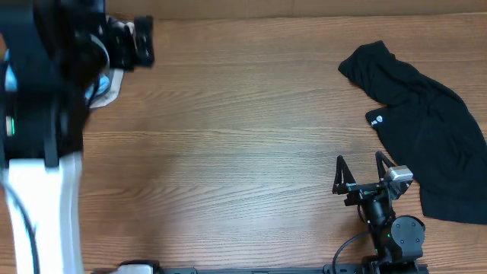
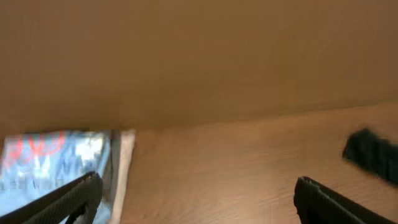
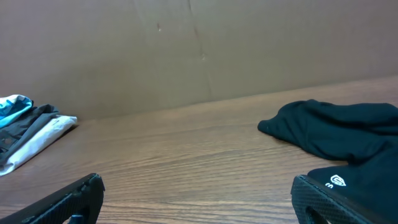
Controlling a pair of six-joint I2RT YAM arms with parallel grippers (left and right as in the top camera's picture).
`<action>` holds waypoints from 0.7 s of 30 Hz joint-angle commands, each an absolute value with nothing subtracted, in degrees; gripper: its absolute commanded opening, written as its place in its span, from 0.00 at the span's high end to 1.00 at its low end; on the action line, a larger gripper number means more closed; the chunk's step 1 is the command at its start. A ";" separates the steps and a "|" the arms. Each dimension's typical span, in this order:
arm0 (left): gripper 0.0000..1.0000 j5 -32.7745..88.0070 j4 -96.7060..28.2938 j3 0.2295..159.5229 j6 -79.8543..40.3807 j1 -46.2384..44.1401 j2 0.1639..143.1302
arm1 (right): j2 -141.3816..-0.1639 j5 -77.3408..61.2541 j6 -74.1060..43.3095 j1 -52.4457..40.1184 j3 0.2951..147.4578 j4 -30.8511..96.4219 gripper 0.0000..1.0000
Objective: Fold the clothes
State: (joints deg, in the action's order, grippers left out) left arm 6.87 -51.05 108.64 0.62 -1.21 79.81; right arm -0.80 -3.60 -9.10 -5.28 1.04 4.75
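A black garment [image 1: 426, 129] with a small white round logo [image 1: 375, 119] lies crumpled at the right of the table. My right gripper [image 1: 359, 169] stands open just left of it, near the front edge, with nothing between its fingers [image 3: 68, 199]. The right wrist view has the black garment [image 3: 336, 134] ahead on the right. My left gripper [image 1: 144, 42] hangs open above the far left corner, holding nothing. Below it lies a folded light blue shirt [image 2: 50, 162] with red lettering, on a pale garment [image 2: 124, 162].
A brown cardboard wall [image 3: 199, 56] runs along the table's far edge. The folded pile [image 1: 103, 87] sits at the far left and shows as grey, white and blue layers [image 3: 25, 130] in the right wrist view. The left arm's raised white link shows at the left edge.
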 commanded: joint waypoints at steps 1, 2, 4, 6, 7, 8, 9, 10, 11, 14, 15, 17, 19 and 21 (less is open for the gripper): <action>0.00 4.49 -43.29 94.41 0.16 -1.93 70.70 | -0.16 -3.03 -8.93 -5.06 0.45 4.58 0.00; 0.00 5.39 -40.12 90.00 -0.25 -1.85 68.14 | -0.16 -3.03 -8.93 -5.06 0.45 4.56 0.00; 0.00 6.66 -33.10 79.59 -0.23 -1.08 62.02 | -0.16 -3.03 -8.93 -5.06 0.45 4.56 0.00; 0.00 7.84 -26.35 68.86 -0.23 -0.10 55.46 | -0.16 -3.03 -8.93 -5.06 0.45 4.58 0.00; 0.00 8.08 -24.62 65.87 -0.21 0.16 53.47 | -0.16 -3.03 -8.93 -5.06 0.45 4.56 0.00; 0.00 8.40 -22.11 61.25 -0.21 0.60 50.39 | -0.16 -3.03 -8.93 -5.06 0.45 4.56 0.00; 0.00 8.54 -20.08 57.12 -0.21 0.89 47.48 | -0.16 -3.03 -8.93 -5.06 0.45 4.56 0.00; 0.00 8.58 -18.57 53.80 -0.21 0.91 45.06 | -0.16 -3.03 -8.93 -5.06 0.45 4.56 0.00; 0.00 8.67 -16.88 49.56 -0.23 0.91 41.85 | -0.16 -3.03 -8.93 -5.06 0.45 4.56 0.00; 0.00 9.08 -11.90 38.54 -0.51 0.73 33.34 | -0.16 -3.03 -8.93 -5.06 0.45 4.56 0.00; 0.00 9.08 -9.87 34.83 -1.28 0.69 30.48 | -0.16 -3.03 -8.93 -5.06 0.45 4.56 0.00; 0.00 9.04 -5.89 28.03 -3.40 0.69 25.28 | -0.16 -3.03 -8.93 -5.06 0.45 4.56 0.00; 0.00 9.04 -1.91 21.78 -4.75 0.69 20.45 | -0.16 -3.03 -8.93 -5.06 0.45 4.56 0.00; 0.00 9.04 0.95 16.36 -4.99 0.69 15.59 | -0.16 -3.03 -8.93 -5.06 0.45 4.56 0.00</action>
